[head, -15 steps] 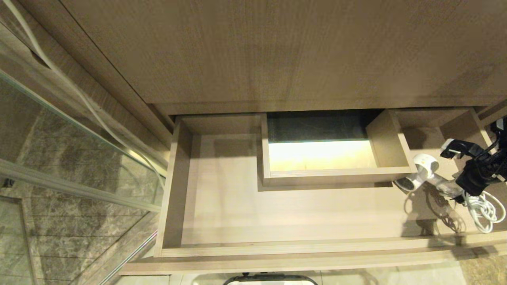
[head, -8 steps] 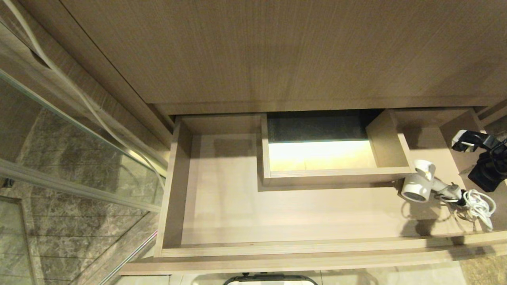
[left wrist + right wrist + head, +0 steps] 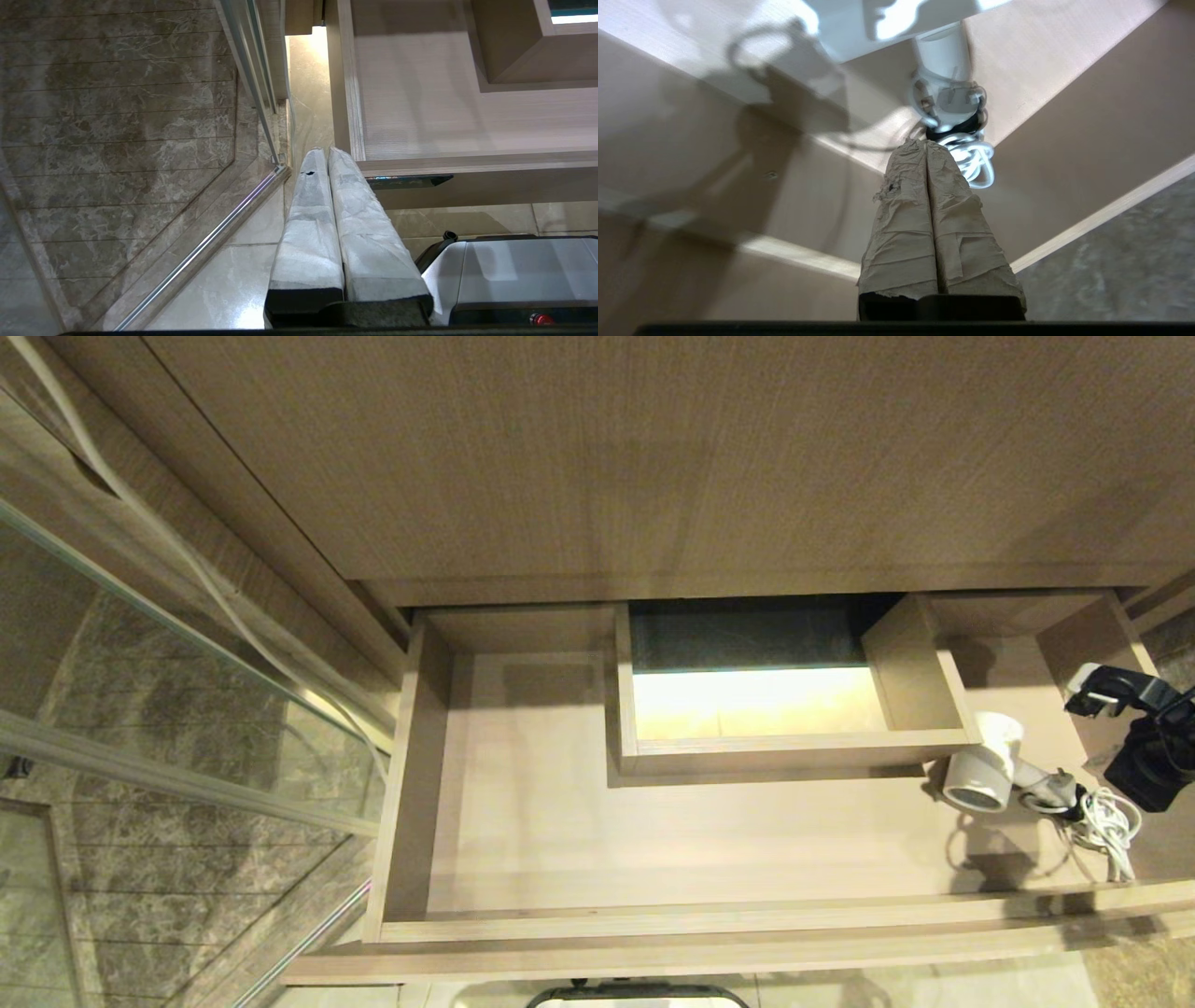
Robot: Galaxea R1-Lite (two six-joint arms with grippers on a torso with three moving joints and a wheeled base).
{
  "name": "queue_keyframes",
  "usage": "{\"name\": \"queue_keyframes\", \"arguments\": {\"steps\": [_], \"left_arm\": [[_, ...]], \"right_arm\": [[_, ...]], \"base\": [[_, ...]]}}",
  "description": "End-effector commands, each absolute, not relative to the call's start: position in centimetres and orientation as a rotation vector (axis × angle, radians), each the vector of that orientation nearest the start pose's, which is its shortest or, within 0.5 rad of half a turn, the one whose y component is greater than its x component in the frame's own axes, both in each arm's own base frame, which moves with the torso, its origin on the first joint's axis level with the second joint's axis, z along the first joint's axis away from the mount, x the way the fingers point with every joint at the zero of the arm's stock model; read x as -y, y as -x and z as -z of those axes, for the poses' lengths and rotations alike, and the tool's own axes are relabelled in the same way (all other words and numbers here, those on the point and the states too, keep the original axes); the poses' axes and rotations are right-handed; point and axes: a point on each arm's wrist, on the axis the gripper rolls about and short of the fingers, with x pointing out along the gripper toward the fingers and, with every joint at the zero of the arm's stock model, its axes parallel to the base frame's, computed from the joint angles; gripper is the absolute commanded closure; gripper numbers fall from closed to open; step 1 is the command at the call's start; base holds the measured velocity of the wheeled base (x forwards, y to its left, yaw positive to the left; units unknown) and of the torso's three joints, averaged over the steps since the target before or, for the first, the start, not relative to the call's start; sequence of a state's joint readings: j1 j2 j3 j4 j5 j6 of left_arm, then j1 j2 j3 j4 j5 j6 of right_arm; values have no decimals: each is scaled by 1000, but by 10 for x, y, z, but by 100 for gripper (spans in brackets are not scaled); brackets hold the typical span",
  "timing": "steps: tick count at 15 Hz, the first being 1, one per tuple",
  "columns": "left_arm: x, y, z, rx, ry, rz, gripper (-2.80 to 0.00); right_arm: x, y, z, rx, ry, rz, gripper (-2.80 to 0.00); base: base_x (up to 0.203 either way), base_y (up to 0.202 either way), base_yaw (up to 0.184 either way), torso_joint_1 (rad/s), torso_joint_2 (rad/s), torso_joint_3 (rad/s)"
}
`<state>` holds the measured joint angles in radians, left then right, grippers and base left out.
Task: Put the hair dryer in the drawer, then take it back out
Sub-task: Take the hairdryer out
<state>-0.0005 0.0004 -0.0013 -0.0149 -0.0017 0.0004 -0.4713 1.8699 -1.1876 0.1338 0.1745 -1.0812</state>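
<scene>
Nearest the robot, the drawer (image 3: 653,933) is standing pulled out, its low front edge running along the near side and its pale floor showing. The left gripper (image 3: 324,156) is hanging outside the drawer's left corner, over the tiled floor (image 3: 243,280), its taped fingers pressed together on nothing.

Farther in, toward the right end, the hair dryer (image 3: 980,775) is lying on the drawer floor just beside the corner of the boxed cut-out (image 3: 794,747), its grey grille turned toward the front. Its white cord (image 3: 1102,826) is lying coiled beside the handle end.

The right gripper (image 3: 927,147) is hovering over that coiled cord and handle end, fingers pressed together and holding nothing.

Judging from this, the putting-in half looks done: the dryer is resting in the drawer, free of any grip. The taking-out half is what is coming up. That probably calls for the right gripper to spread its fingers, drop onto the dryer's handle, not the loose cord, pinch it firmly, then lift it clear of the drawer's right wall and front edge.
</scene>
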Motion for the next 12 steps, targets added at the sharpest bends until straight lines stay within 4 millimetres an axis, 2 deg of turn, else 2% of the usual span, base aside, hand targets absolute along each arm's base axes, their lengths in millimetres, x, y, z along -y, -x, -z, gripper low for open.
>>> {"name": "queue_keyframes", "arguments": {"steps": [1, 7, 9, 12], "left_arm": [[0, 23, -77, 17, 0, 3, 0], [0, 23, -78, 15, 0, 3, 0], [0, 23, -78, 15, -1, 2, 0], [0, 23, -78, 15, -1, 2, 0]], "right_arm": [[159, -321, -141, -858, 765, -193, -280], [174, -347, -95, -911, 779, -282, -280], [187, -361, -91, -879, 887, -329, -280], [194, -372, -84, -822, 933, -381, -280]], "base": [[0, 0, 0, 0, 0, 0], [0, 0, 0, 0, 0, 0], [0, 0, 0, 0, 0, 0], [0, 0, 0, 0, 0, 0]]}}
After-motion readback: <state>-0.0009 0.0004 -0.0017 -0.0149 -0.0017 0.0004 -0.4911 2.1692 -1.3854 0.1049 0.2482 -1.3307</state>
